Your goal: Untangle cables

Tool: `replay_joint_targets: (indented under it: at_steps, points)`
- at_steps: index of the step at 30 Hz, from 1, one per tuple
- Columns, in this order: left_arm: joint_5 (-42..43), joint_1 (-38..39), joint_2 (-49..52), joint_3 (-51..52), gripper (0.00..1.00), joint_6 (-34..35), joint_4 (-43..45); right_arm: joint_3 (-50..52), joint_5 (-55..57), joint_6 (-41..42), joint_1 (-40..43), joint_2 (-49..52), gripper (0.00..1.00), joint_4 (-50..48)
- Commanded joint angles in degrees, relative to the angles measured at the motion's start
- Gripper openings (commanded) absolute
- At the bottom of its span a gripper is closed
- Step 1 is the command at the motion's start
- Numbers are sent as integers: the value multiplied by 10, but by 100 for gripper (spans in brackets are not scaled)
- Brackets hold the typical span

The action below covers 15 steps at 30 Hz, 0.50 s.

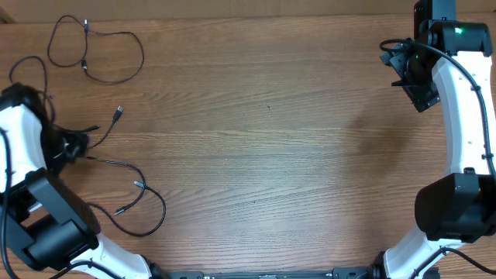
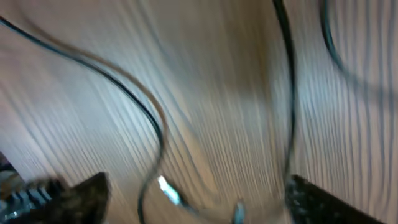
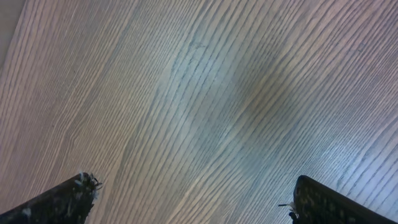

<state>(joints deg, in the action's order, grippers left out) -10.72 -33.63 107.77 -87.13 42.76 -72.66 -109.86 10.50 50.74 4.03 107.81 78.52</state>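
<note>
Thin black cables lie spread on the left of the wooden table (image 1: pixel 271 139). One cable (image 1: pixel 97 48) forms a loop at the far left back. A second cable (image 1: pixel 108 128) runs from by my left gripper (image 1: pixel 75 145) to a plug. A third cable (image 1: pixel 151 198) with silver tips curls toward the front. The blurred left wrist view shows my left gripper (image 2: pixel 196 208) open, low over cable strands (image 2: pixel 155 124) and two silver-tipped plugs (image 2: pixel 169 191); nothing is held. My right gripper (image 1: pixel 415 81) is at the far right back, and the right wrist view shows it open (image 3: pixel 193 199) over bare wood.
The left arm's white links and black base (image 1: pixel 46 225) fill the front left corner. The right arm (image 1: pixel 457 155) stands along the right edge. The table's back edge (image 1: pixel 232 17) runs across the top.
</note>
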Motion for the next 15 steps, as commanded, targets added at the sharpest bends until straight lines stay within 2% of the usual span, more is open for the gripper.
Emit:
replay_joint_targets:
  at_steps: [1, 6, 8, 11, 14, 15]
  points:
    - [-116, -44, 5, 2, 98, 56, 29, -3, 6, -2, 0, -4, 100, -2]
    - [-127, -104, 5, 2, 99, 47, 64, -3, 6, -2, 0, -4, 100, -2]
    - [-141, -129, 7, 4, 98, 19, 79, -3, 6, -2, 0, -4, 100, -2]
    - [-152, -159, 8, 9, 96, -35, 102, -3, 6, -2, 0, -4, 100, -2]
    - [-152, -184, 10, 12, 96, -123, 132, -3, 6, -2, 0, -4, 100, -2]
    - [-152, -193, 12, 15, 98, -154, 143, -3, 6, -2, 0, -4, 100, -2]
